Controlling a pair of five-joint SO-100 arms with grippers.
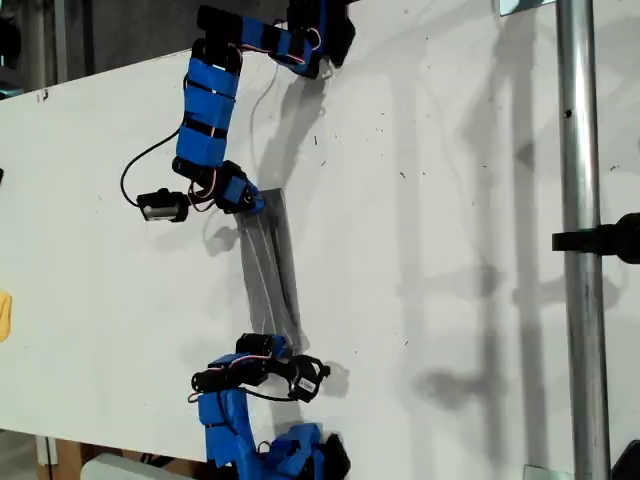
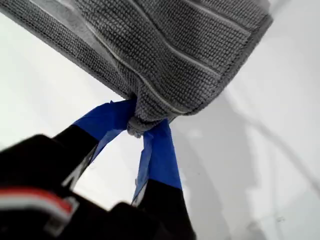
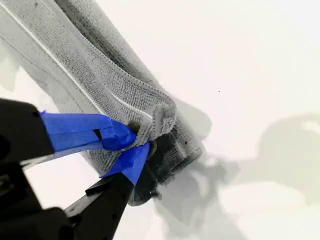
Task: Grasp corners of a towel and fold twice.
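- The towel (image 1: 270, 265) lies on the white bench (image 1: 450, 250) as a narrow folded strip, stretched between the two arms near the middle of the exterior view.
- My first claw (image 2: 141, 125) is clamped on a bunched corner of the towel (image 2: 165, 55).
- My second claw (image 3: 136, 142) is pinched on a folded towel (image 3: 100, 90) end; which arm in the exterior view is which cannot be told.

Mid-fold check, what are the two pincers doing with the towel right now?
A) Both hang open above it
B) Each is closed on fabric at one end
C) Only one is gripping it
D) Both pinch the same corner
B: both wrist views show blue-taped tips closed on bunched grey fabric, my first pincer and my second pincer, and the exterior view shows an arm at each end of the towel.
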